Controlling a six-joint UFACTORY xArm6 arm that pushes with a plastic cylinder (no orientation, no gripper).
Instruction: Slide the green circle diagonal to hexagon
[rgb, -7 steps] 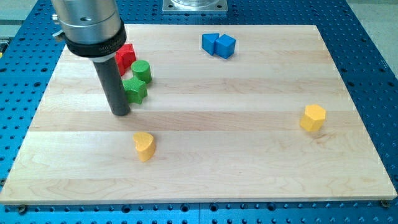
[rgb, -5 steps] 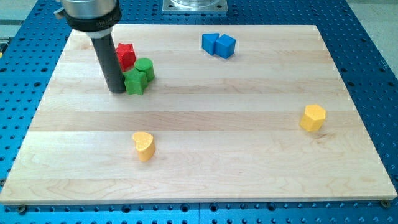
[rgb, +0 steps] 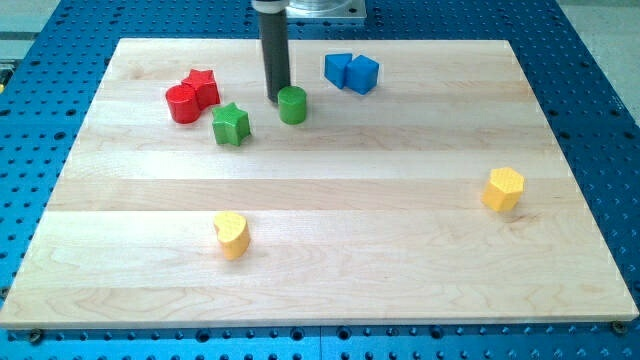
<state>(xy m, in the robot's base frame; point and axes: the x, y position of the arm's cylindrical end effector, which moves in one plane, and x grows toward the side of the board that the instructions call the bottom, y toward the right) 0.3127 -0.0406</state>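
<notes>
Pale wood board (rgb: 330, 270) sitting on a blue perforated table (rgb: 600, 120), that's the whole scene.

Closest to the view's bottom is the yellow heart (rgb: 231, 234), left of centre and on its own. Over on the view's right, a bit higher up, is the yellow hexagon (rgb: 503, 189), also alone and well apart from everything else.

Further up on the left side there's the green star (rgb: 230, 125), and just up-left of it a red pair: a red cylinder (rgb: 182, 103) touching a red star (rgb: 204, 87) behind it. The green star sits near the reds, but I can't tell if it touches them.

The green circle (rgb: 292, 104) is right of the green star with a clear gap between them, roughly mid-board in the upper part. So it's a long way from the hexagon, up and to the left of it.

My tip (rgb: 276, 98) is planted just beside the green circle on its left, looks like it's touching or as good as. No gripper on this thing, it's just a dark rod, so nothing is being grasped.

Farthest back, near the top edge, a blue triangle and a blue cube sit pressed together, right of the rod.
</notes>
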